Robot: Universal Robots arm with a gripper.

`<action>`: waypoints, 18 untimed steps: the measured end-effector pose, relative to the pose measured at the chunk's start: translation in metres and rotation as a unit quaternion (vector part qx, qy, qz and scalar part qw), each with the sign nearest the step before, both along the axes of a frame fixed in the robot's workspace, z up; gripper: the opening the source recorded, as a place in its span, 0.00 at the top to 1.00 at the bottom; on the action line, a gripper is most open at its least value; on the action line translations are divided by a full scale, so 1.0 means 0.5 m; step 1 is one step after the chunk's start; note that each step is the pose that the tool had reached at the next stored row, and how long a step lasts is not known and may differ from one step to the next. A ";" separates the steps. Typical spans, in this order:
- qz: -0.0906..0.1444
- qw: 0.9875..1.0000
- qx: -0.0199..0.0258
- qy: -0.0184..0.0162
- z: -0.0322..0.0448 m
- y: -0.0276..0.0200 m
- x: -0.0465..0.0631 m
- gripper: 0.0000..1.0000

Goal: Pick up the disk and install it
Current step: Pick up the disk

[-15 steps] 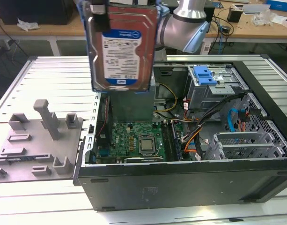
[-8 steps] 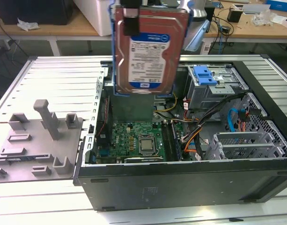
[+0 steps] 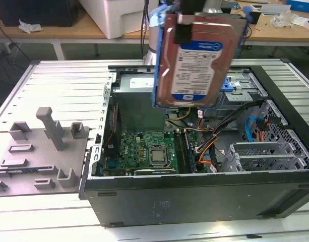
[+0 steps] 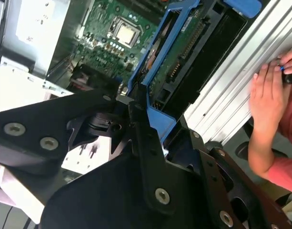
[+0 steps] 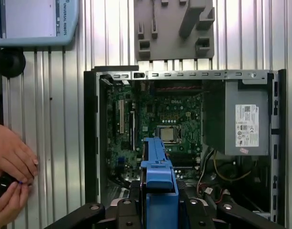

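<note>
Holding disk (image 3: 194, 55) aloft over open computer case (image 3: 194, 201), my gripper (image 4: 136, 114) clamped on its blue carrier edge so drive hangs upright, clear of motherboard (image 3: 139, 148) and cables (image 3: 208, 145). Drive cage (image 3: 245, 93) at exterior view's right probably destination, hard to confirm. Person's hand (image 5: 12, 162) beside case.

Open computer case (image 3: 194, 201) on a ribbed metal table (image 3: 68, 80) — green motherboard (image 3: 139, 146) inside, grey fixture plate (image 3: 43, 169) beside it

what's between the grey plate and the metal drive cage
The green circuit board with its processor, inside the open computer case, seen in the exterior view.
</note>
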State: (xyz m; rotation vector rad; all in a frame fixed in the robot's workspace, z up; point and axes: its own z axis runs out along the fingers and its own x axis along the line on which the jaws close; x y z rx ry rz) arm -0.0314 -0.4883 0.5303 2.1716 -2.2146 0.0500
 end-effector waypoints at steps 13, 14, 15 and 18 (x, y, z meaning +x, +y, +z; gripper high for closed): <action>0.000 1.000 0.000 0.000 0.000 -0.0419 0.144 0.63; 0.000 1.000 0.000 0.000 0.000 -0.0465 0.157 0.63; 0.001 1.000 0.000 0.000 0.000 -0.0530 0.174 0.63; 0.001 1.000 0.000 0.000 0.000 -0.0672 0.209 0.63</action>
